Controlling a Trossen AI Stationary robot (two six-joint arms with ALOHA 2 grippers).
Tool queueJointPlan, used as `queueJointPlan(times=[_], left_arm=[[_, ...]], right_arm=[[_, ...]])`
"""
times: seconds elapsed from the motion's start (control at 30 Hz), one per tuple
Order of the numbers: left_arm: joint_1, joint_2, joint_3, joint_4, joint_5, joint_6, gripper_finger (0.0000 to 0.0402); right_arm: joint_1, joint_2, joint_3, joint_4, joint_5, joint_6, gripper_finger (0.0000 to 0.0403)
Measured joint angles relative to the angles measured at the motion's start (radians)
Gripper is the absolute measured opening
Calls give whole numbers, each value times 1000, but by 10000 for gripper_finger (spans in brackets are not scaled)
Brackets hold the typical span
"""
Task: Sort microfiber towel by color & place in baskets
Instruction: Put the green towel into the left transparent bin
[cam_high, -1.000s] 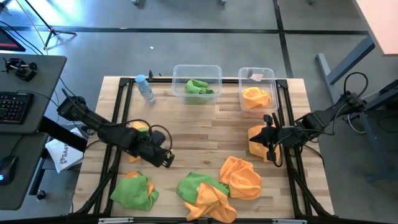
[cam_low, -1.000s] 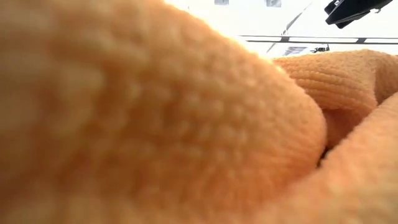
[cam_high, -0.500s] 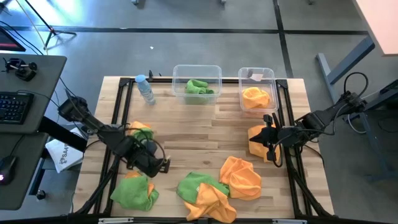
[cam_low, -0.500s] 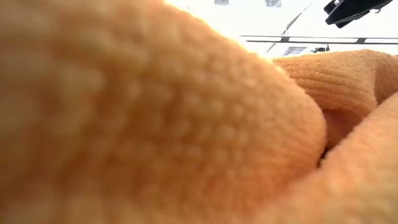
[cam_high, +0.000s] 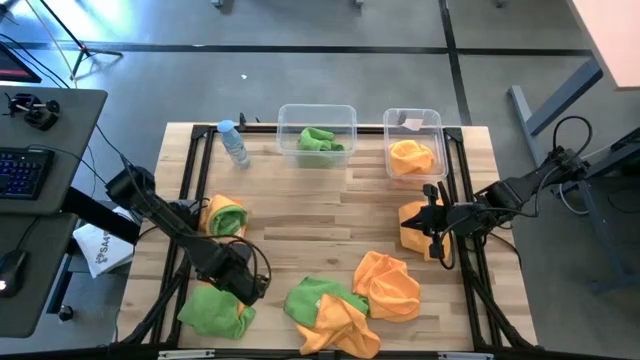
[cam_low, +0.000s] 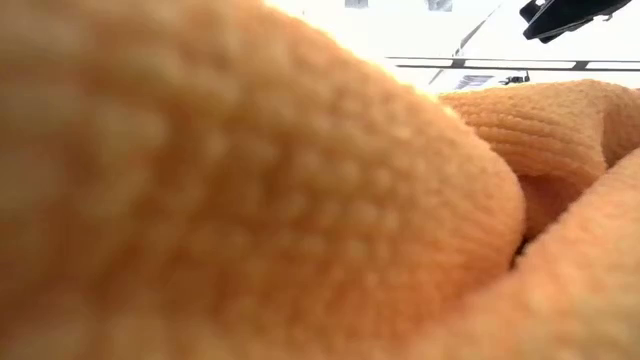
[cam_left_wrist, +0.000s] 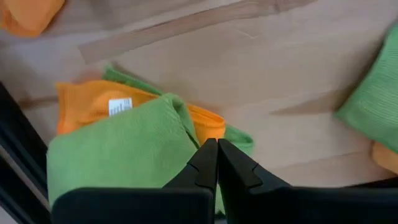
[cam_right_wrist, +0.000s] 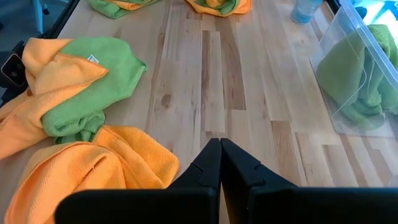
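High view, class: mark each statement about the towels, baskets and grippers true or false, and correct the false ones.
1. The wider basket holds a green towel. True.
2. The narrower basket holds a green towel. False: it holds an orange towel.
3. The left gripper is above the green towel at the table's front left, jaws shut. True.
4. The water bottle lies inside a basket. False: it is on the table, left of the wider basket.
5. The right gripper has its jaws wide open. False: they are shut.
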Motion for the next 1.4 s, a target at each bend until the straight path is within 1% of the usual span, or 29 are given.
queueJointPlan(times=[0.17, 0.47, 0.6, 1.13, 1.4], left_arm=[[2, 49, 0, -5, 15, 23, 10], [15, 69, -32, -31, 45, 49, 74], [15, 69, -50, -33, 77, 49, 91], [14, 70, -54, -27, 68, 121, 94], [11, 123, -55, -30, 83, 154, 94]], right_arm=[[0, 0, 0, 0, 0, -1, 0], [0, 0, 0, 0, 0, -1, 0], [0, 0, 0, 0, 0, -1, 0], [0, 0, 0, 0, 0, 5, 0], [0, 0, 0, 0, -1, 5, 0]])
